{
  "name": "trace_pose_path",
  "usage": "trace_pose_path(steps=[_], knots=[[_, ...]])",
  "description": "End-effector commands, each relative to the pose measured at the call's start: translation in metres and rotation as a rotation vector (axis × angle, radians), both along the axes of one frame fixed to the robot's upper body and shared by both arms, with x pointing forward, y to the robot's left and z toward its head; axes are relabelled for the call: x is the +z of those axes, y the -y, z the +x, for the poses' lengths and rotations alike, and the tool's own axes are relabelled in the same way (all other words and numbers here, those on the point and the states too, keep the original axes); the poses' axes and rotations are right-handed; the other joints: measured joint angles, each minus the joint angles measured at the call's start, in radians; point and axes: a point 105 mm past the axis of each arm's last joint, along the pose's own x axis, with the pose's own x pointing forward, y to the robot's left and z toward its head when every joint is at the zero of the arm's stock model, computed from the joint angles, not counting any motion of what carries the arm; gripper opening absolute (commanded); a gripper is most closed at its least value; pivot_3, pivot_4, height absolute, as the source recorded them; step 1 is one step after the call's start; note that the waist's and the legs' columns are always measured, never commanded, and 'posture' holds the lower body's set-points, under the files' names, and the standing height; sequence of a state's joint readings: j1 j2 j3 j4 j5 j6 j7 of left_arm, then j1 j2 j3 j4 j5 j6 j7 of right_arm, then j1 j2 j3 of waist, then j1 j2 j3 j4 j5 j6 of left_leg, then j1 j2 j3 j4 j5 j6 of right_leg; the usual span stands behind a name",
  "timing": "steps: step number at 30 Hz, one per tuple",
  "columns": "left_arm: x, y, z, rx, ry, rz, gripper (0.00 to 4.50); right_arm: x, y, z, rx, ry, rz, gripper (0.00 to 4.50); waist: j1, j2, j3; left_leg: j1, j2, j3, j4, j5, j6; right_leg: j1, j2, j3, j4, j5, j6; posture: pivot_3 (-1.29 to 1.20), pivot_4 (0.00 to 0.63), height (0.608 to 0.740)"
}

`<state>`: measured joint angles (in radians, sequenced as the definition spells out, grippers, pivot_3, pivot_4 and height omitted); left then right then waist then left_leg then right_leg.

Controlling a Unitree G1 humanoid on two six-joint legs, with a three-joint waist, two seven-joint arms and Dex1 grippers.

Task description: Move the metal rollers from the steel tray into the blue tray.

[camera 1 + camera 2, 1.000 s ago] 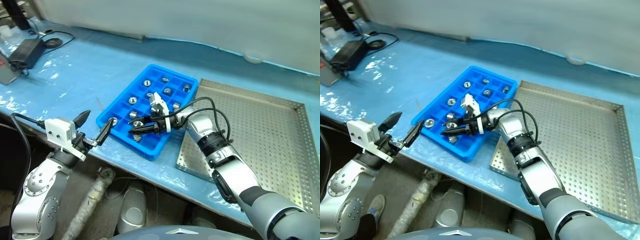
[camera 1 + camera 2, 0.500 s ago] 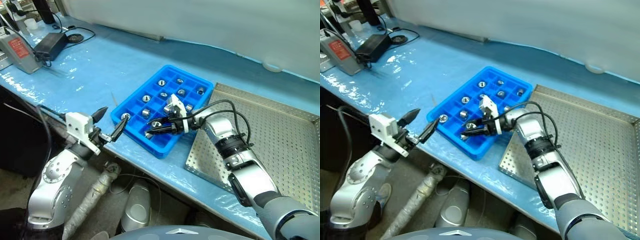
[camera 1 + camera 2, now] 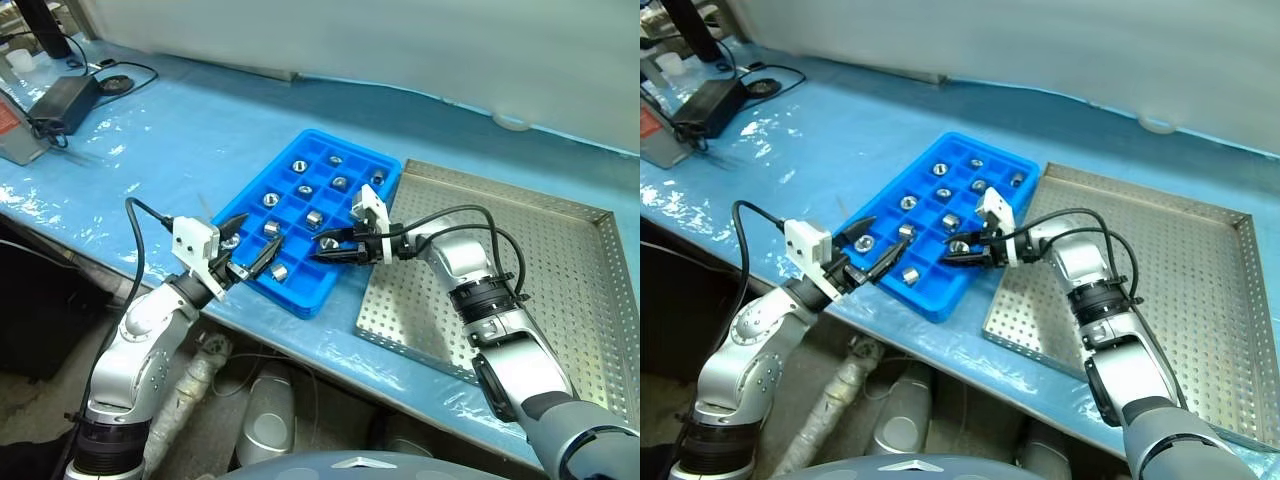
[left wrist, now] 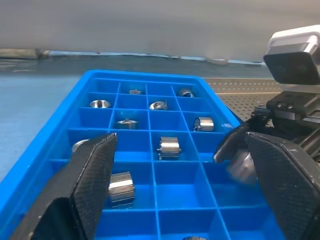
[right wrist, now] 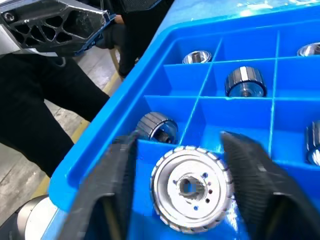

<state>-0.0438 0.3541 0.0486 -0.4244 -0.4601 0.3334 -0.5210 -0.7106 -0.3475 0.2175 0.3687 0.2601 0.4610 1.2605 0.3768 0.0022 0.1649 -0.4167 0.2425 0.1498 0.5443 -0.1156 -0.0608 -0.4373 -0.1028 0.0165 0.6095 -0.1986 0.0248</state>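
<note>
— Left eye view first: what are you standing at?

— A bench under blue sheeting (image 3: 180, 130), the blue tray (image 3: 372, 163) beside the steel tray (image 3: 560, 250).

— Your right gripper (image 5: 180, 165)?

— Fingers parted, a metal roller (image 5: 192, 189) loose between them over the blue tray.

— The left gripper (image 3: 248, 248)?

— Spread wide, empty, at the blue tray's near edge.

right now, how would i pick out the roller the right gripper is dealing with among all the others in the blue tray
Start at the blue tray, left of the steel tray. On its steel-tray side, the right gripper reaches in over a compartment. The roller lies between its spread fingers, flat face and central hole toward the wrist camera; the other metal rollers sit alone in their compartments, with no fingers around them.
</note>
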Motion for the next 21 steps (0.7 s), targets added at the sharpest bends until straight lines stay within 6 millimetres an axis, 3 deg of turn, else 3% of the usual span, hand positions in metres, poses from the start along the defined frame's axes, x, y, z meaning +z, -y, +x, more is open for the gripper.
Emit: trace_pose_path(steps=[1, 2, 7, 11, 18, 21], knots=[[0.008, 0.005, 0.001, -0.037, 0.045, 0.013, 4.35, 0.01, -0.001, -0.002, -0.006, 0.035, 0.03, 4.14, -0.01, 0.0, 0.0, 0.0, 0.0, 0.0, 0.0, 0.0, 0.0, 0.0, 0.0, 0.0, 0.0, 0.0, 0.0, 0.41, 0.15, 0.74], [0.008, 0.007, 0.002, -0.045, 0.045, 0.014, 4.35, 0.01, -0.001, -0.001, -0.015, 0.039, 0.034, 4.46, -0.015, 0.0, 0.0, 0.0, 0.0, 0.0, 0.0, 0.0, 0.0, 0.0, 0.0, 0.0, 0.0, 0.0, 0.0, 0.41, 0.15, 0.74], [0.01, 0.017, 0.008, -0.102, 0.051, 0.008, 4.35, 0.016, 0.005, 0.002, -0.072, 0.07, 0.05, 4.48, -0.038, 0.0, 0.0, 0.0, 0.0, 0.0, 0.001, 0.0, 0.0, 0.0, 0.0, 0.0, 0.001, 0.0, 0.0, 0.32, 0.15, 0.74], [0.009, 0.031, 0.017, -0.178, 0.05, 0.002, 4.35, 0.023, 0.021, 0.006, -0.155, 0.103, 0.059, 4.48, -0.072, 0.0, 0.0, 0.0, -0.001, 0.0, 0.002, 0.001, -0.001, 0.0, -0.001, 0.0, 0.003, 0.0, 0.0, 0.21, 0.15, 0.74], [0.009, 0.056, 0.038, -0.326, 0.064, 0.019, 4.35, 0.024, 0.06, 0.005, -0.365, 0.136, 0.054, 4.48, -0.174, -0.001, -0.001, 0.0, -0.002, 0.001, 0.003, 0.004, -0.005, 0.0, -0.002, 0.0, 0.004, 0.001, 0.0, 0.03, 0.15, 0.74], [0.005, 0.064, 0.043, -0.375, 0.056, 0.037, 4.35, 0.026, 0.068, 0.002, -0.414, 0.142, 0.064, 4.48, -0.229, -0.001, -0.001, 0.0, -0.002, 0.002, 0.003, 0.004, -0.006, -0.001, -0.002, 0.0, 0.004, 0.001, 0.0, -0.02, 0.15, 0.74]])
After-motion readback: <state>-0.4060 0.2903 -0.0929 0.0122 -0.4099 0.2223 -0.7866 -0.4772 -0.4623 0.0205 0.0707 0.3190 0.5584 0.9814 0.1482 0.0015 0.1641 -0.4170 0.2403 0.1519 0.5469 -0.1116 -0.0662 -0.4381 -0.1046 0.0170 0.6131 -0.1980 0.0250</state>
